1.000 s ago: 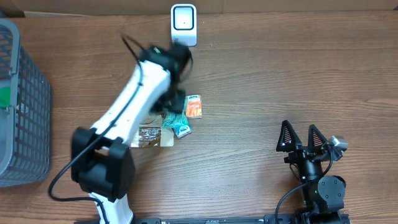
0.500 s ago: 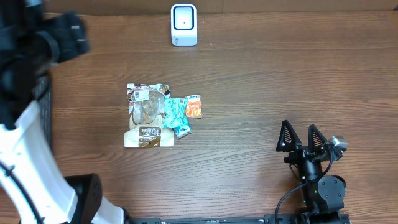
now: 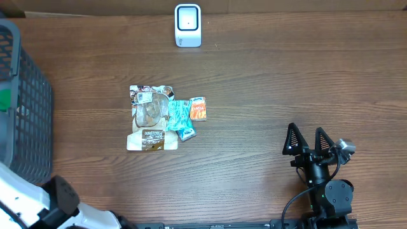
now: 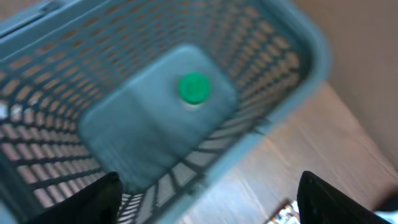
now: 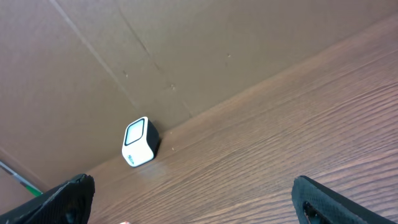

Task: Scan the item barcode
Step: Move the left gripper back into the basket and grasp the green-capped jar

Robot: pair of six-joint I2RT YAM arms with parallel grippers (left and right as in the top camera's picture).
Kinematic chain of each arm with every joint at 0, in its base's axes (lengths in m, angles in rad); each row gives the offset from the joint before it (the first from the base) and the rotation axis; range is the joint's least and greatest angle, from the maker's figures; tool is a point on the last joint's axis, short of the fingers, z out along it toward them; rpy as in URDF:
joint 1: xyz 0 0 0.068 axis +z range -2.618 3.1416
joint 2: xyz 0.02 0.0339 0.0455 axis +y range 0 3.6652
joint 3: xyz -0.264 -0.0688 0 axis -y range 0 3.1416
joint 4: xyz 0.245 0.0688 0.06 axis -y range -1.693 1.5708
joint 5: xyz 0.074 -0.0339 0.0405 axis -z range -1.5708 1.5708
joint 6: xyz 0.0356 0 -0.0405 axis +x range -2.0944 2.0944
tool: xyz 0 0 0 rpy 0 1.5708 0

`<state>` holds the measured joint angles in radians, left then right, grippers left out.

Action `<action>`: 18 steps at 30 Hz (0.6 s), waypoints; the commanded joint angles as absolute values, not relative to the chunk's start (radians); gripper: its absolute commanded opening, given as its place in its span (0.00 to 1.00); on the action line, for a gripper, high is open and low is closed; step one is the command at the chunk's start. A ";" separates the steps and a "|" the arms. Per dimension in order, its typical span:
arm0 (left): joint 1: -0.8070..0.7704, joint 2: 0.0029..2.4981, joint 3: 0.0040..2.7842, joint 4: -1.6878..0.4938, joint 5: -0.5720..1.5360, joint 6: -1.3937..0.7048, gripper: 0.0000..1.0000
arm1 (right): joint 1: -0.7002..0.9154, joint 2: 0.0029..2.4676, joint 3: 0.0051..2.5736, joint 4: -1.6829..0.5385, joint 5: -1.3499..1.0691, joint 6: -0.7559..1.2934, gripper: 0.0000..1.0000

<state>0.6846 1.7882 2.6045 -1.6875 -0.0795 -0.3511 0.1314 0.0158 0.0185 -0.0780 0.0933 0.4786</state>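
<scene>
Three packets lie together mid-table: a brown snack bag (image 3: 151, 117), a teal packet (image 3: 180, 119) and an orange packet (image 3: 198, 109). The white scanner (image 3: 187, 25) stands at the table's far edge and also shows as the scanner (image 5: 139, 142) in the right wrist view. My left gripper (image 4: 208, 182) hangs open above the grey basket (image 4: 273, 118), nothing between its fingers; the view is blurred. A green item (image 4: 193, 88) lies on the basket floor. My right gripper (image 3: 306, 130) rests open and empty at the near right, far from the packets.
The basket (image 3: 28, 108) fills the table's left edge, with something green (image 3: 5, 98) inside. Only the left arm's base (image 3: 44, 207) shows overhead, at the near left corner. A cardboard wall (image 5: 186, 50) backs the table behind the scanner.
My left arm has swung from over the packets near the scanner to the left, above the basket, and mostly out of the overhead view. The three packets and the right arm have not moved.
</scene>
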 commanded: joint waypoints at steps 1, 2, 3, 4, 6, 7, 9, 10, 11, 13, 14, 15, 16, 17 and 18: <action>0.744 1.855 2.571 -1.687 -0.082 -0.366 0.78 | 0.130 0.010 0.008 -0.073 0.095 0.475 1.00; 0.756 1.879 2.563 -1.679 -0.082 -0.364 0.78 | 0.130 0.010 0.008 -0.073 0.095 0.475 1.00; 0.765 1.905 2.555 -1.668 -0.081 -0.347 0.78 | 0.130 0.010 0.008 -0.073 0.095 0.475 1.00; 0.770 1.929 2.552 -1.662 -0.078 -0.331 0.77 | 0.130 0.010 0.008 -0.073 0.095 0.475 1.00; 0.774 1.988 2.551 -1.649 -0.077 -0.295 0.78 | 0.130 0.010 0.008 -0.073 0.095 0.475 1.00; 0.774 2.016 2.551 -1.645 -0.078 -0.276 0.78 | 0.130 0.010 0.008 -0.073 0.095 0.475 1.00; 0.772 2.074 2.551 -1.637 -0.078 -0.260 0.78 | 0.130 0.010 0.008 -0.073 0.095 0.475 1.00; 0.772 2.106 2.551 -1.632 -0.078 -0.261 0.80 | 0.130 0.010 0.008 -0.073 0.095 0.475 1.00; 0.772 2.131 2.551 -1.623 -0.078 -0.261 0.81 | 0.130 0.010 0.008 -0.073 0.095 0.475 1.00; 0.772 2.185 2.551 -1.592 -0.078 -0.256 0.82 | 0.130 0.010 0.008 -0.073 0.095 0.475 1.00; 0.772 2.211 2.551 -1.568 -0.077 -0.241 0.83 | 0.130 0.010 0.008 -0.073 0.095 0.475 1.00; 0.771 2.234 2.551 -1.545 -0.077 -0.226 0.82 | 0.130 0.010 0.008 -0.073 0.095 0.475 1.00; 0.770 2.246 2.551 -1.531 -0.076 -0.214 0.82 | 0.130 0.010 0.008 -0.073 0.095 0.475 1.00; 0.769 2.259 2.551 -1.514 -0.073 -0.194 0.82 | 0.130 0.010 0.008 -0.073 0.095 0.475 1.00; 0.767 2.280 2.551 -1.487 -0.053 -0.144 0.81 | 0.130 0.010 0.008 -0.073 0.095 0.475 1.00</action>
